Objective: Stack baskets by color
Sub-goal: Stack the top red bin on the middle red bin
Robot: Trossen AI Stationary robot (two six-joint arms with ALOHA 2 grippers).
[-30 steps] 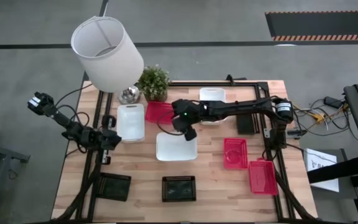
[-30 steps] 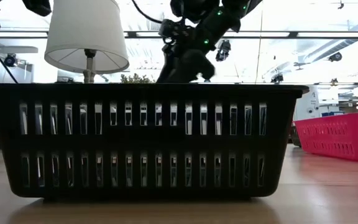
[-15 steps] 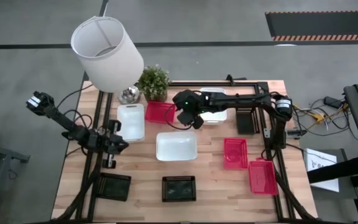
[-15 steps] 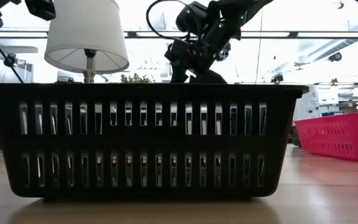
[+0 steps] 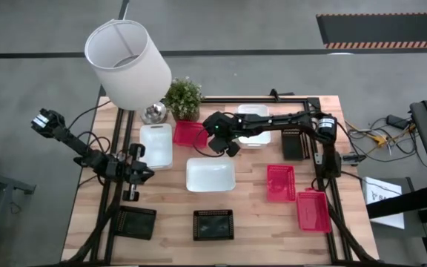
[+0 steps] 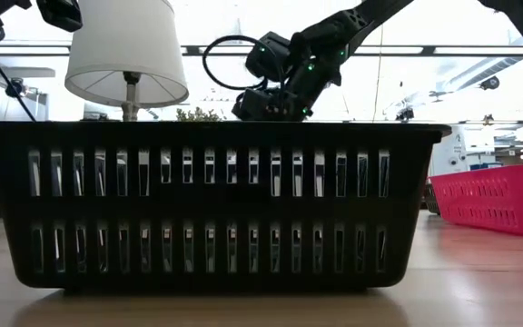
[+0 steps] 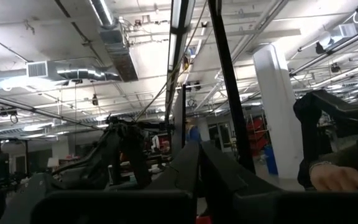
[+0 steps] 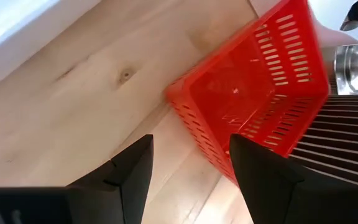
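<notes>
A red mesh basket (image 5: 190, 133) stands on the table at the far left of centre, next to a white basket (image 5: 156, 144). My right gripper (image 5: 213, 142) hovers open just right of that red basket; in its wrist view the fingers (image 8: 188, 171) stand apart over bare wood, short of the basket's near corner (image 8: 174, 99). Another white basket (image 5: 210, 174) lies mid-table, a third (image 5: 252, 119) under the right arm. Two red baskets (image 5: 280, 182) (image 5: 313, 211) sit at the right. My left gripper (image 5: 139, 174) waits shut at the table's left edge, pointing up.
Black baskets stand at the near left (image 5: 136, 221), near centre (image 5: 213, 225) and right (image 5: 293, 144); the centre one fills the low view (image 6: 216, 204). A white lampshade (image 5: 127, 52) and a potted plant (image 5: 183, 96) stand at the far left. Bare wood lies between the baskets.
My right gripper has shifted only a little, near the far edge of the middle white basket. It has sunk lower and its wrist has rolled. Its fingers have stayed open. No basket has moved.
</notes>
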